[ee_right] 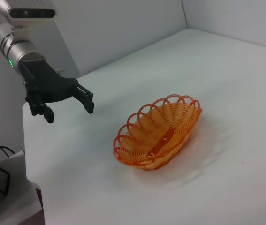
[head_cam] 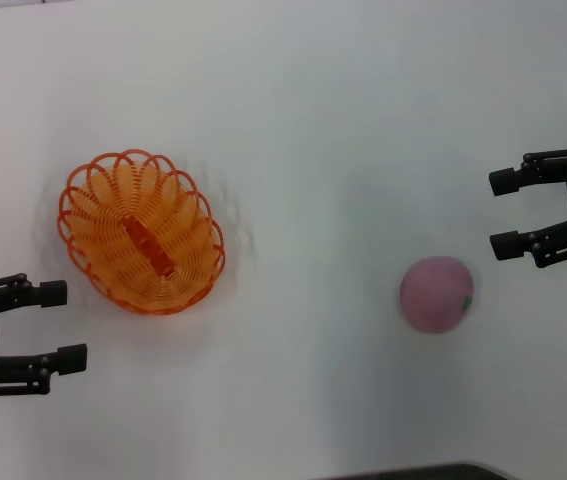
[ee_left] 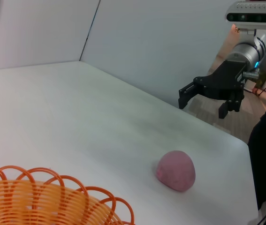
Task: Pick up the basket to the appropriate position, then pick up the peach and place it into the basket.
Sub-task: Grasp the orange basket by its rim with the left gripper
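The orange oval basket (head_cam: 141,232) sits empty on the white table at the left. It also shows in the left wrist view (ee_left: 43,199) and the right wrist view (ee_right: 158,132). The dusty-pink peach (head_cam: 436,293) lies on the table at the right, apart from the basket, and shows in the left wrist view (ee_left: 176,170). My left gripper (head_cam: 60,326) is open and empty, just left of and nearer than the basket; it shows in the right wrist view (ee_right: 69,103). My right gripper (head_cam: 505,213) is open and empty, beyond and right of the peach; it shows in the left wrist view (ee_left: 203,101).
The white table (head_cam: 303,130) is bare apart from the basket and the peach. Its near edge shows at the bottom of the head view, with a dark shape (head_cam: 433,472) below it. Light walls stand behind the table in the wrist views.
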